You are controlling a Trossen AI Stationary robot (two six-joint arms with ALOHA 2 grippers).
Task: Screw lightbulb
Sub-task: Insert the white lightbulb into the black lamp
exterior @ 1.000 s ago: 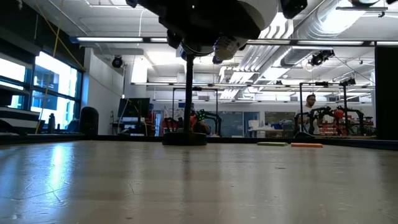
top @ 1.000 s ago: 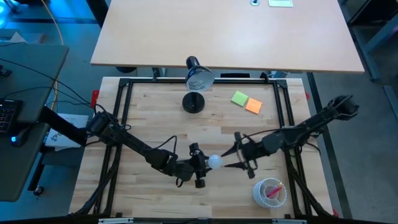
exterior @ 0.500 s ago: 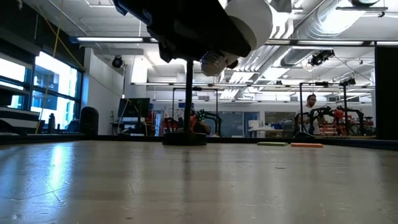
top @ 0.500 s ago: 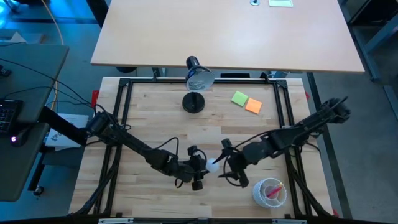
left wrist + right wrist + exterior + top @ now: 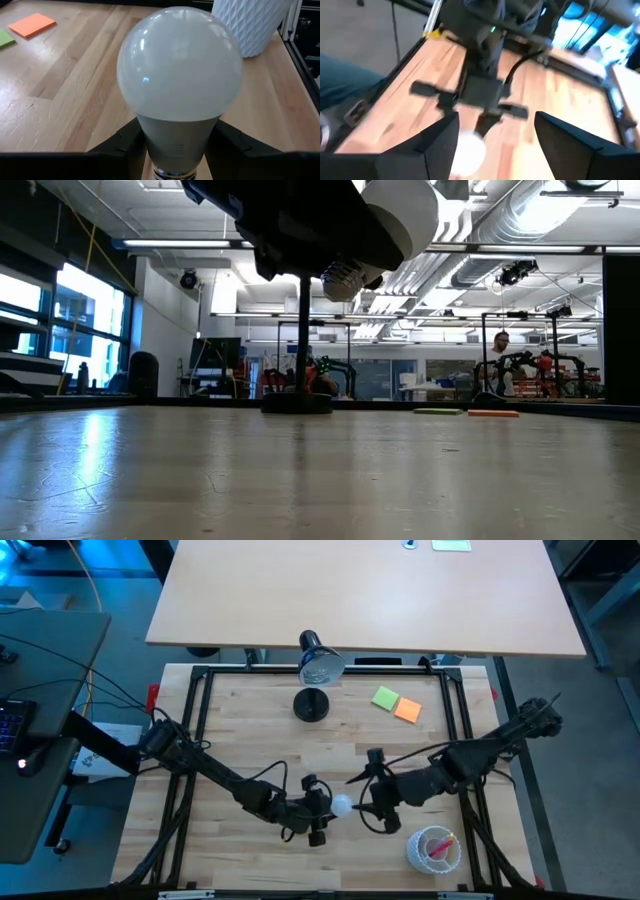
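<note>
Near the table's [image 5: 250, 730] front middle, the left gripper [image 5: 322, 808] grasps the lightbulb [image 5: 343, 805] by its neck, globe toward the released right gripper [image 5: 364, 798] just beside it. Beyond stand the black desk lamp [image 5: 315, 680], sticky notes [image 5: 396, 703] and, nearby, a ribbed cup [image 5: 432, 848].

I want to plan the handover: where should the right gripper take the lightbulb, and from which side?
Probably on the round white globe of the lightbulb. The left gripper already clamps its narrow neck, and the globe is free, pointing toward the right gripper. Approach from the right, open fingers straddling the globe's widest part.
</note>
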